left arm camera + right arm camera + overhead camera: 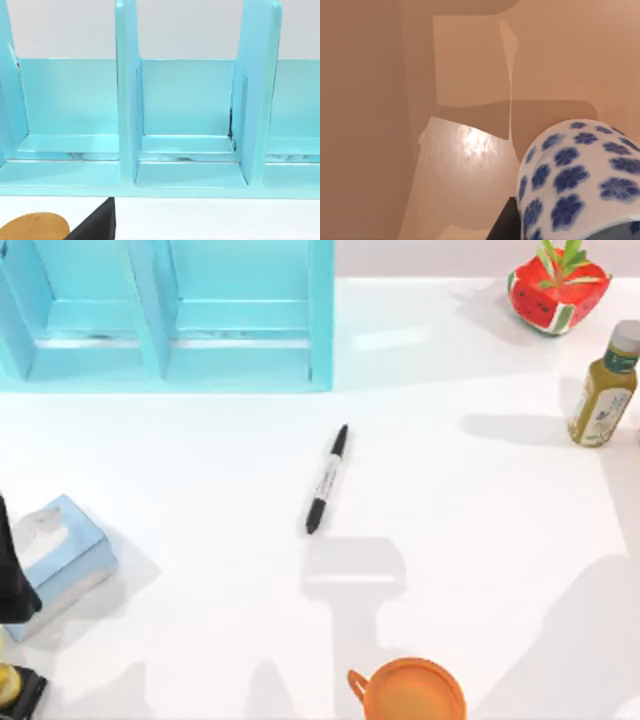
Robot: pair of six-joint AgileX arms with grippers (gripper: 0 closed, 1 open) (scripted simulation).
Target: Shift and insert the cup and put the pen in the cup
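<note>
The pen (pixel 327 479) lies alone on the white table near the middle, slanting from upper right to lower left. The cup (pixel 580 180), white with blue flowers, shows very close in the right wrist view, with a dark finger (pixel 504 226) of my right gripper pressed against its side. It hangs above a tan, shadowed surface. My left arm (pixel 12 580) stays parked at the table's left edge. Its wrist view faces the cyan shelf (pixel 185 125), with a dark finger (pixel 97 225) at the picture's lower edge.
A cyan shelf (pixel 180 320) with open compartments fills the back left. A blue tissue box (pixel 62 555) sits at the left. An orange cup with a handle (pixel 410 692) stands at the front edge. A watermelon-patterned pot (pixel 556 285) and a bottle (pixel 604 390) stand at the back right.
</note>
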